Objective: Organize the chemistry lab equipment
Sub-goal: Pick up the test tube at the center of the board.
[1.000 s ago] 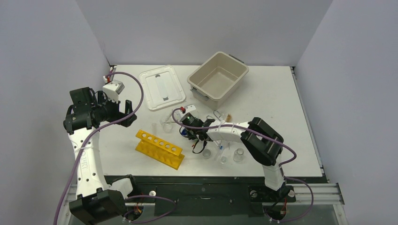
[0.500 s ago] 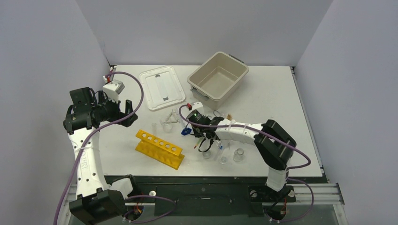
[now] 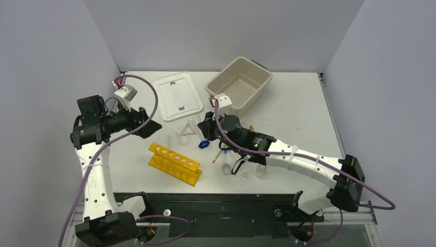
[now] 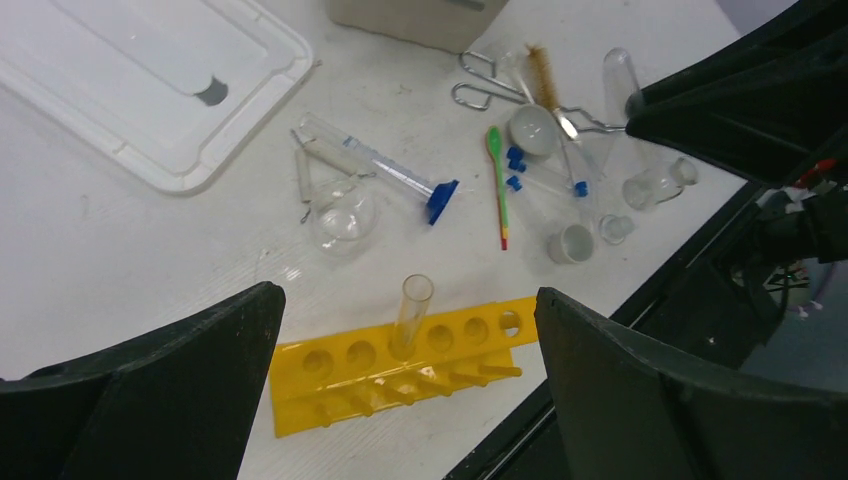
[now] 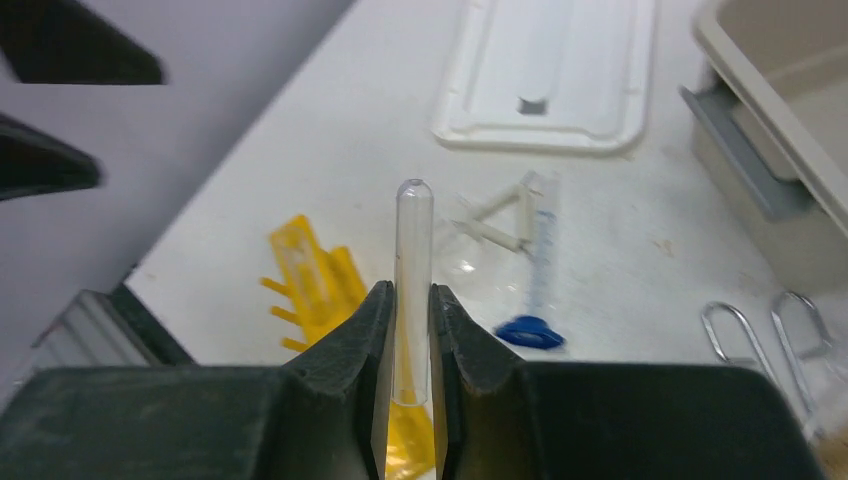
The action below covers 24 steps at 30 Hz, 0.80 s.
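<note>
My right gripper [image 5: 411,300] is shut on a clear test tube [image 5: 412,235] and holds it in the air, rounded end pointing away from the wrist. In the top view that gripper [image 3: 206,122] hovers over the scattered glassware, left of the beige tub. The yellow rack [image 3: 175,163] lies near the front edge with one test tube [image 4: 412,312] standing in a middle hole. My left gripper [image 3: 146,123] hangs wide open and holds nothing, above and behind the rack [image 4: 400,365]. A blue-footed cylinder [image 4: 385,170], a round glass dish [image 4: 343,215] and a green spatula [image 4: 497,180] lie on the table.
The beige tub [image 3: 239,85] stands at the back, with the white lid [image 3: 177,96] flat to its left. Metal tongs [image 4: 480,80], a brush [image 4: 543,75], small beakers [image 3: 226,167] and vials [image 3: 261,170] crowd the table under my right arm.
My right gripper shut on the test tube, lifted it off the table and swung back and left as the arm stretched out. My left gripper shifted slightly right and stayed open.
</note>
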Each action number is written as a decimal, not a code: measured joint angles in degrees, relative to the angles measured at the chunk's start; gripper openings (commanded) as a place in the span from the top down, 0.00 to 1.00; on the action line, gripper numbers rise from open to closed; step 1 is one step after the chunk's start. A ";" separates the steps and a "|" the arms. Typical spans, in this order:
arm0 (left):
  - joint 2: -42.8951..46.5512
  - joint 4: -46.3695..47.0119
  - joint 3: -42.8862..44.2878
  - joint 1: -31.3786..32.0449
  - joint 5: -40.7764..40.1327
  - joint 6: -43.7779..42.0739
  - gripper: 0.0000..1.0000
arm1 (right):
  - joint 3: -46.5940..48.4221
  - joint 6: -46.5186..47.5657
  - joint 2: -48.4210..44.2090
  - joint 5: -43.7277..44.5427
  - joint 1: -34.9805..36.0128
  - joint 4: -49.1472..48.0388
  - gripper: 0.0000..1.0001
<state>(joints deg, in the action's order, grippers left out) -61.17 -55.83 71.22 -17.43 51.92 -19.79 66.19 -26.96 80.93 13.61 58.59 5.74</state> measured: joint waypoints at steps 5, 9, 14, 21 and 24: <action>2.36 6.36 -0.87 3.13 7.63 6.99 0.03 | -0.81 1.40 -0.79 0.17 7.50 -14.40 1.00; 4.46 12.33 -1.64 5.29 12.44 13.05 0.03 | -0.94 2.43 -0.24 1.62 10.51 -24.37 1.00; 4.74 15.58 -1.77 5.79 17.94 16.17 0.00 | 1.57 3.13 2.69 3.78 11.87 -32.11 1.00; 4.74 15.61 -1.77 6.25 25.49 16.33 0.23 | 2.21 1.38 5.79 5.07 12.09 -38.84 1.00; 4.72 16.63 -1.77 6.51 27.45 17.03 0.33 | 2.21 0.07 6.16 5.05 12.09 -40.61 1.00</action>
<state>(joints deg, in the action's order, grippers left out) -56.45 -39.20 69.45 -10.92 79.37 -2.76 68.40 -26.89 87.09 18.65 70.67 -34.87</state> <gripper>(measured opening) 0.761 0.121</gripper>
